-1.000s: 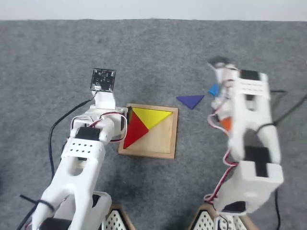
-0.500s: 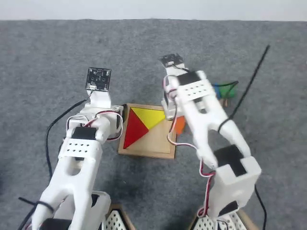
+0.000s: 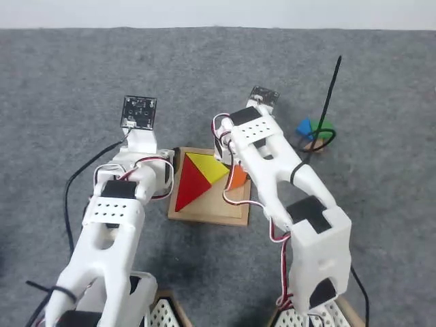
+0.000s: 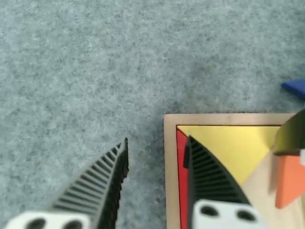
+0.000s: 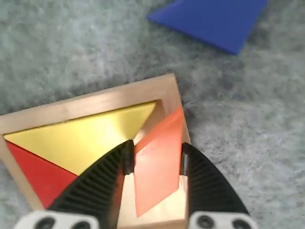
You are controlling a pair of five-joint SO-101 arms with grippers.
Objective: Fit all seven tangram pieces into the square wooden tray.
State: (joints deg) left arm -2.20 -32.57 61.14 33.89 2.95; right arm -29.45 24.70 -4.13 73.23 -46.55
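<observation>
Swinging in from the right side of the bench (image 3: 68, 82), the right gripper (image 5: 155, 160) had carried the orange piece (image 5: 157, 179) over the wooden tray (image 5: 86, 106). It pinched the piece tilted, long axis along the tray's right wall. Bare tray floor lay directly beneath, beside the yellow triangle (image 5: 86, 136) and red triangle (image 5: 33, 169). The left gripper (image 4: 156, 143) stood spread, straddling the tray's left wall.

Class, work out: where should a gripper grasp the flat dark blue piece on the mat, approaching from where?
Probably from straight above, pinching the dark blue piece across its thin edges at a wide part: it lies flat on the mat, exposing only edges.
</observation>
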